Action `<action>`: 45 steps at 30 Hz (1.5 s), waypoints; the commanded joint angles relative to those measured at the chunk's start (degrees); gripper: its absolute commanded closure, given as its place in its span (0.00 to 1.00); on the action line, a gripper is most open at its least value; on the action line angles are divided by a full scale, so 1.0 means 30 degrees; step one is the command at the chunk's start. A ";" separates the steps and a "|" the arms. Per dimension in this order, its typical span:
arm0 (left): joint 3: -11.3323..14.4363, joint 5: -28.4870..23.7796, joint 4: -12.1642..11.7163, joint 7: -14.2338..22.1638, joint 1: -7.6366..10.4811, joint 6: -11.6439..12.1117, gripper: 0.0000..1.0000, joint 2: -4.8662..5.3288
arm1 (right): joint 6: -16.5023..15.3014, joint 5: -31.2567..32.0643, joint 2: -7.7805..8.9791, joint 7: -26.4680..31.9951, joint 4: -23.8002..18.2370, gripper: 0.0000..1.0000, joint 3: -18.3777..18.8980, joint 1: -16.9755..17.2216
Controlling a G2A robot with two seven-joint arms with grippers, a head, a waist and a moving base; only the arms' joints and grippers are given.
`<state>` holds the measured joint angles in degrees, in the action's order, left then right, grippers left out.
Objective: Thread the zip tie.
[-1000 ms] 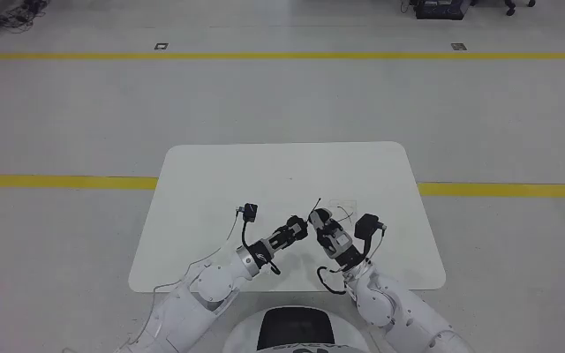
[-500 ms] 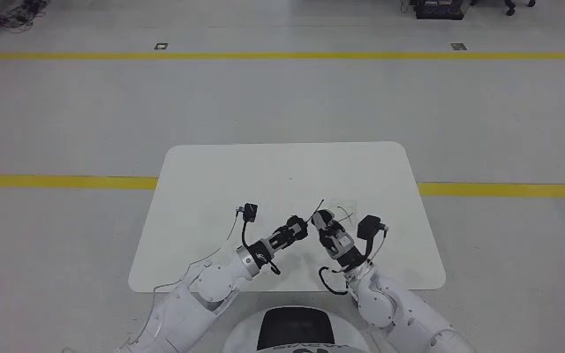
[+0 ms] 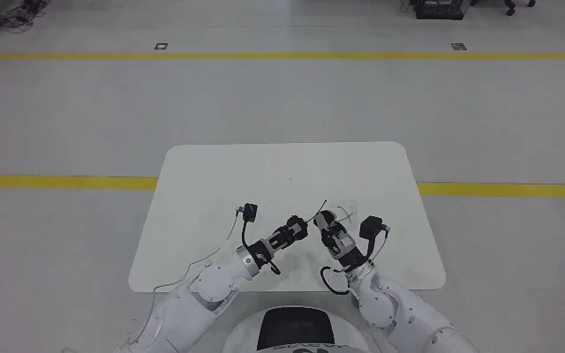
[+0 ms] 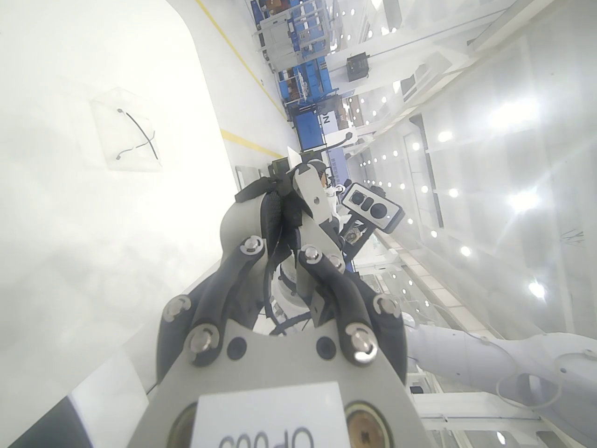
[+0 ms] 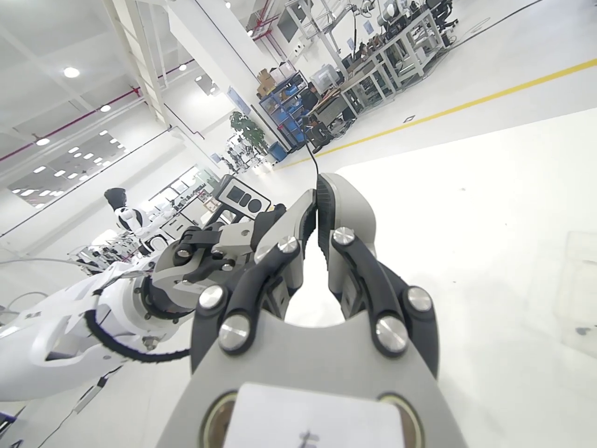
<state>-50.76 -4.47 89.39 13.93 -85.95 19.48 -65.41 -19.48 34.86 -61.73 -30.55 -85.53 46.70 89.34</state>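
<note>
Right tool (image 5: 317, 195) is clenched on the zip tie (image 5: 311, 153), a skinny black plastic strip poking out past its ribbed rubber pads, up over the smooth white bench (image 3: 282, 168) with rounded corners. Left tool (image 4: 279, 198) is squeezed closed just beside it, with something black bunched at the tip, can't tell what. A clear flat pouch (image 4: 126, 132) with thin black strips lies nearby. Versus a second ago, the tie's free end has tipped slightly rightward and the left arm hasn't budged.
</note>
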 commanded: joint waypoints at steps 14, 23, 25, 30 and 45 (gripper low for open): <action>0.0000 0.0000 0.0000 0.0000 0.0000 0.0000 1.00 0.0000 | 0.0000 -0.0471 0.0358 -0.0280 0.0049 1.00 -0.1079 -0.0625; 0.0000 0.0000 0.0000 0.0000 0.0000 0.0000 1.00 0.0000 | 0.0000 -0.0840 0.0558 -0.0290 0.0259 1.00 -0.1547 -0.0988; 0.0000 0.0000 0.0000 0.0000 0.0000 0.0000 1.00 0.0000 | 0.0000 -0.0914 0.0594 -0.0296 0.0265 0.95 -0.1614 -0.1036; 0.0000 0.0000 0.0000 0.0000 0.0000 0.0000 1.00 0.0000 | 0.0000 -0.1185 0.0767 -0.0532 0.0037 0.00 -0.1641 -0.0911; 0.0000 0.0000 0.0000 0.0000 0.0000 0.0000 1.00 0.0000 | 0.0000 -0.2974 0.1763 -0.0475 -0.1427 0.00 -0.1687 -0.0145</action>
<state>-50.76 -4.47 89.39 13.93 -85.95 19.48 -65.41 -19.48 25.94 -56.44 -31.98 -89.81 41.64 88.90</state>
